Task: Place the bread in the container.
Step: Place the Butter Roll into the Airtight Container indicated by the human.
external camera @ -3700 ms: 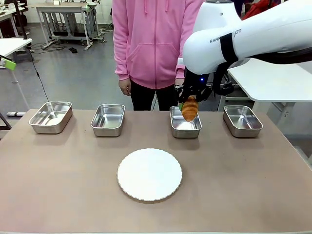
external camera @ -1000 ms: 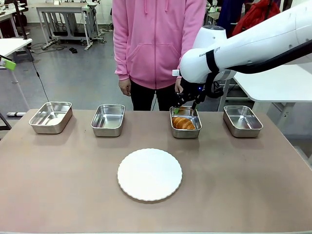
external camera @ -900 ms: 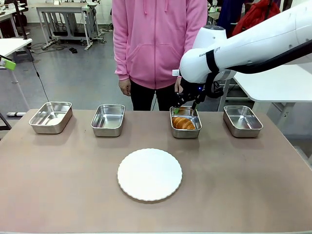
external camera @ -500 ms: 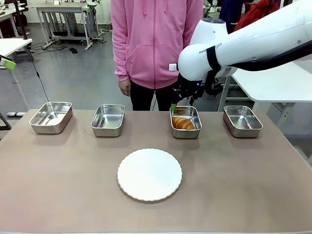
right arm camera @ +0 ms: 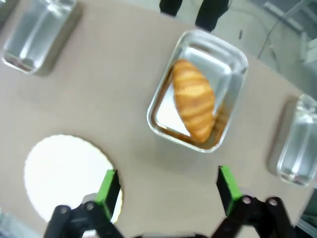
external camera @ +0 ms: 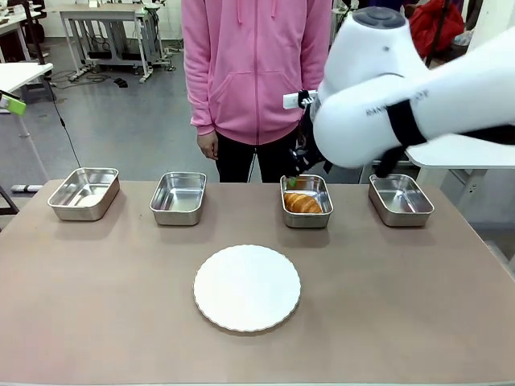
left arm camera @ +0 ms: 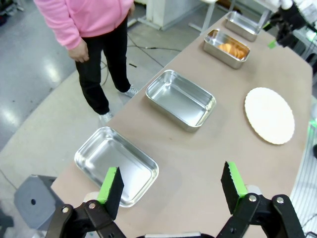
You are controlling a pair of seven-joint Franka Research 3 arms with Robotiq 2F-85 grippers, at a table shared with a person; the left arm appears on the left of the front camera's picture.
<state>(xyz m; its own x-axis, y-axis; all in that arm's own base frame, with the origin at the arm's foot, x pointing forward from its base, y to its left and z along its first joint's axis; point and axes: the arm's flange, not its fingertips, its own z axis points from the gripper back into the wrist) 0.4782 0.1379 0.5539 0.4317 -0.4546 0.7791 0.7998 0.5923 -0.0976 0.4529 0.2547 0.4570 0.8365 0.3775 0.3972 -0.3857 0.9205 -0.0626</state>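
Your right claw [right arm camera: 166, 191] hangs wide and empty above the surface [external camera: 402, 305], with the croissant [right arm camera: 194, 99] at its twelve o'clock, lying loose inside the steel pan [right arm camera: 233, 64]. Judged from that, the placing looks done, so draw this arm straight up and clear; don't sweep sideways over the pan rim. The white scalloped plate [right arm camera: 64, 173] sits at nine o'clock of the claw. Your left claw [left arm camera: 171, 186] is spread wide too, holding nothing, over the end pan [left arm camera: 94, 158]

bread [external camera: 303, 203]: in the container [external camera: 306, 214], third from the left in the row of pans along the tabletop's [external camera: 402, 289] far edge
plate [external camera: 247, 288]: tabletop middle, nearer the near edge
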